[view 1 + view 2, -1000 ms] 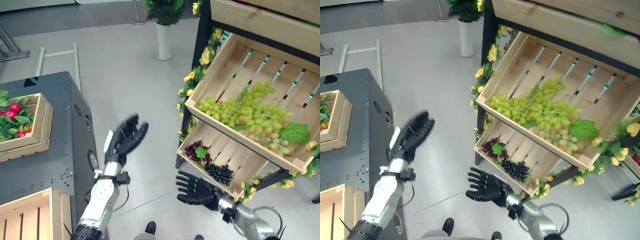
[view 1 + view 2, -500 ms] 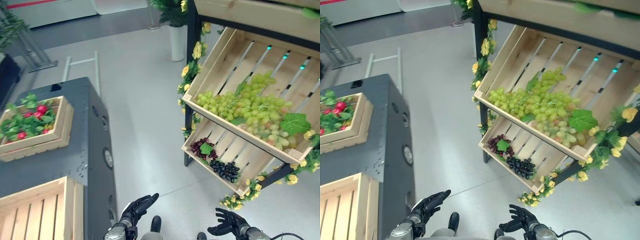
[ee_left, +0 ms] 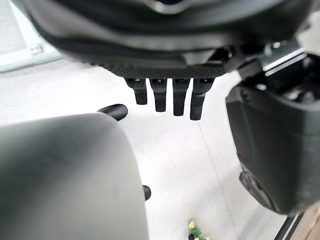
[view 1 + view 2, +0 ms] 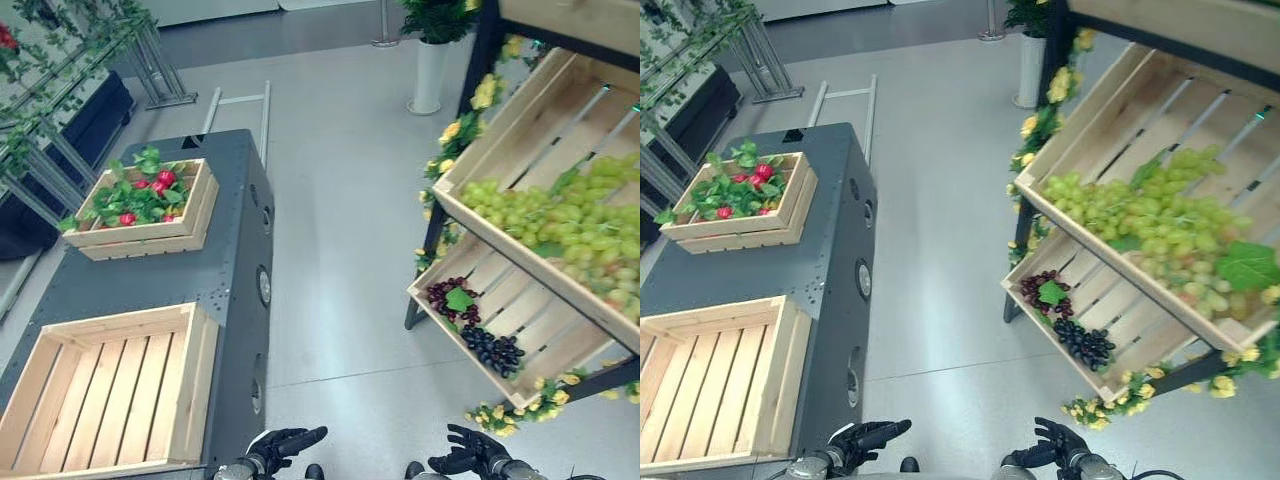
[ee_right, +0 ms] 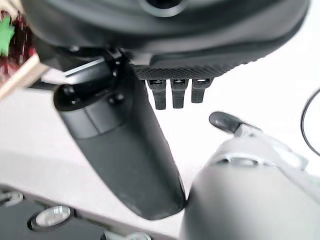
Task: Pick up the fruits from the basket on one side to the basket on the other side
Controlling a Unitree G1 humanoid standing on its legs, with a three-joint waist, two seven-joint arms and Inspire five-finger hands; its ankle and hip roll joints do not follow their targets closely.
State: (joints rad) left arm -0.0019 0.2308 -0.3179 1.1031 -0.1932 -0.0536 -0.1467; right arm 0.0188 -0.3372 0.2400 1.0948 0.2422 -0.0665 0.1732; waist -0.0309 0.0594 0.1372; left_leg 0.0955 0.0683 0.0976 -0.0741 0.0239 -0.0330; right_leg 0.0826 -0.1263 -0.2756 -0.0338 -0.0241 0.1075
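Fruits are all sitting in crates right now, nothing is being carried. Using the dark grey cabinet [image 4: 228, 280] as the landmark: on its far end a small wooden crate [image 4: 196, 205] is holding red fruits [image 4: 160, 182] mixed in with green leaves. On its near end a bigger slatted wooden crate [image 4: 195, 370] is sitting with nothing but bare slats showing inside.

Off to the right of the cabinet, across a strip of grey floor, a black-framed rack [image 4: 1023, 250] trimmed with yellow flowers [image 4: 455, 130] is carrying tilted wooden crates. The upper tilted crate [image 4: 1110, 120] is holding a big pile of green grapes [image 4: 1140, 220] with a leaf or two on top. The lower tilted crate [image 4: 1120, 330] is holding a dark red grape bunch [image 4: 1038, 287] with a green leaf on it, and just beside that, further down the slope, a bunch of black grapes [image 4: 1085, 345].

Both hands are hanging low, nearer the robot than the cabinet. The left hand [image 4: 285, 443] is just off the cabinet's near right corner, fingers stretched out and gripping nothing. The right hand [image 4: 470, 455] is below the rack's lower crate, fingers loosely spread, also gripping nothing.

A white planter [image 4: 427, 75] with a green plant is standing on the floor beyond the cabinet, beside the rack.
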